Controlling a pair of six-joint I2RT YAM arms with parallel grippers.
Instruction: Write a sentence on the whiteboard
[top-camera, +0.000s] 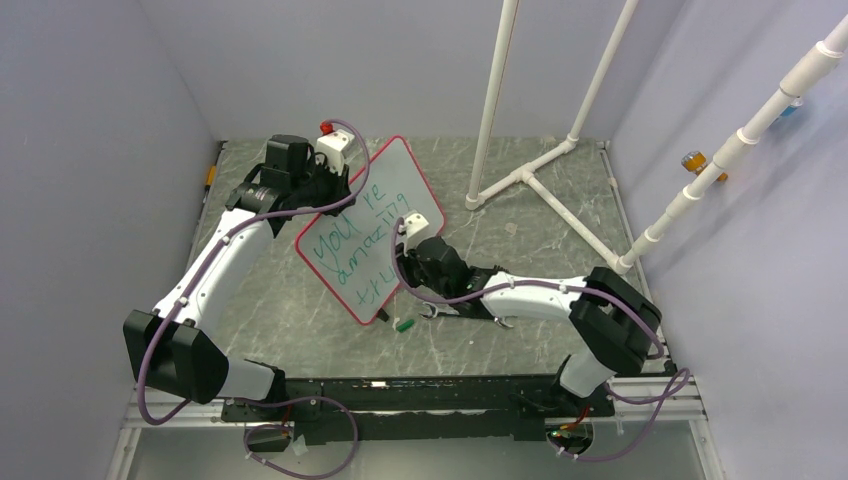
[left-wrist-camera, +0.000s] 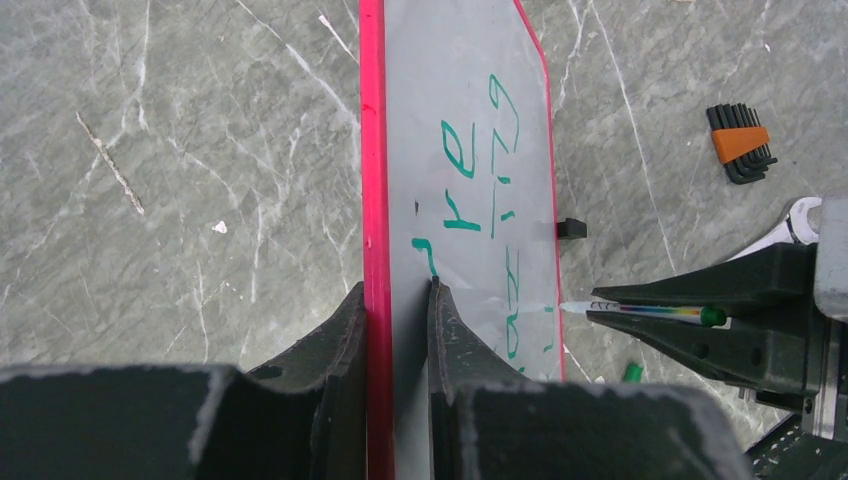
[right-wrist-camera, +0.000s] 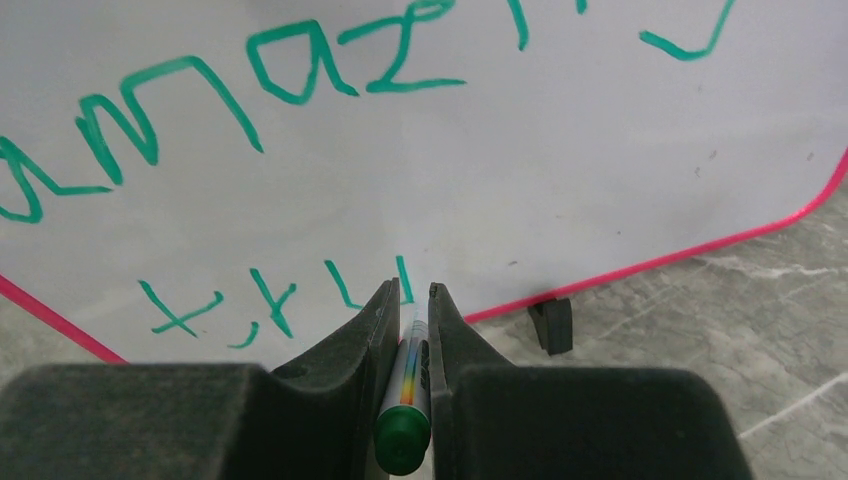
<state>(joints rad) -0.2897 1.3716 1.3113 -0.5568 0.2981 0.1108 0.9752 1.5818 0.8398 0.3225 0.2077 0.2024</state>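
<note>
The whiteboard (top-camera: 385, 190) stands tilted up off the grey marbled worktop (top-camera: 290, 310), in the middle of the cell between the two arms, its written face turned toward the right arm. The left tool (left-wrist-camera: 397, 300) is closed narrow over the board's red frame, one finger on the back and one on the white face, holding that edge. In the right wrist view a small black clip (right-wrist-camera: 551, 325) on the board's lower edge sits at the level of the worktop, though whether it bears on the surface is hard to tell.

The sentence (top-camera: 372, 250) runs in green over three lines: "you're", "amazing", and a third line that reads "tru" followed by one more upright stroke.

The right tool (right-wrist-camera: 408, 292) is pinched on a green marker (right-wrist-camera: 405, 385), which lies lengthwise between the fingers with its butt toward the camera. Its tip points at the board just beside that last stroke and seems to touch the white surface.

On the worktop near the board's lower corner lie a small green cap (top-camera: 403, 324) and a wrench (top-camera: 440, 313). Beyond the board, a set of black hex keys (left-wrist-camera: 740, 145) sits bundled in an orange holder. A white pipe frame (top-camera: 530, 178) stands at the far right.
</note>
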